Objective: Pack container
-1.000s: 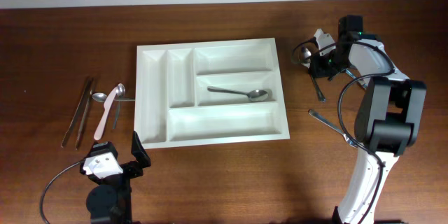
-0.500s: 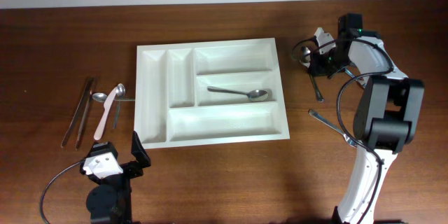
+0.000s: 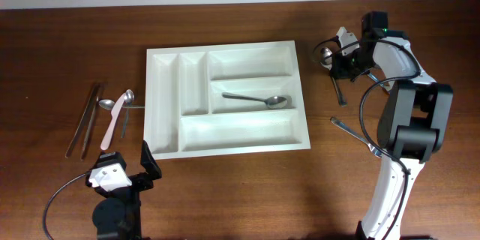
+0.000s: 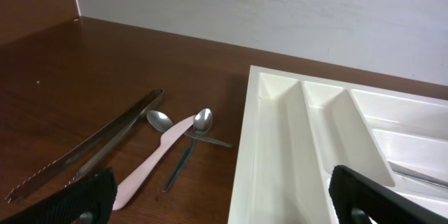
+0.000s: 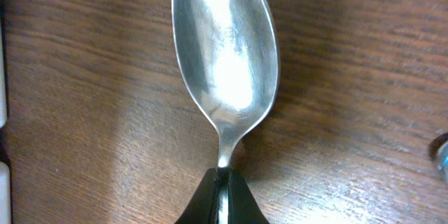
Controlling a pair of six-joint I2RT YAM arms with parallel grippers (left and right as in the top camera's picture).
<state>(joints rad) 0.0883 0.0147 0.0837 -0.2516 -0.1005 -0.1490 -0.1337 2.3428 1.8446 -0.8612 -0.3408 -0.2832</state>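
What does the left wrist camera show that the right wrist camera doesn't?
Only left wrist: the compartments of the large white plastic cutlery tray, with long metal tongs and a pink plastic knife beside it. Only right wrist: a close-up of a shiny steel spoon, with the right gripper shut on its neck. Both: the dark brown wooden table.

Your left gripper [image 4: 224, 199] is held up above the table, jaws spread wide. Your right arm stretches far forward, right gripper [image 5: 220, 196] pinched tight on the spoon [image 5: 224, 49] at its neck.
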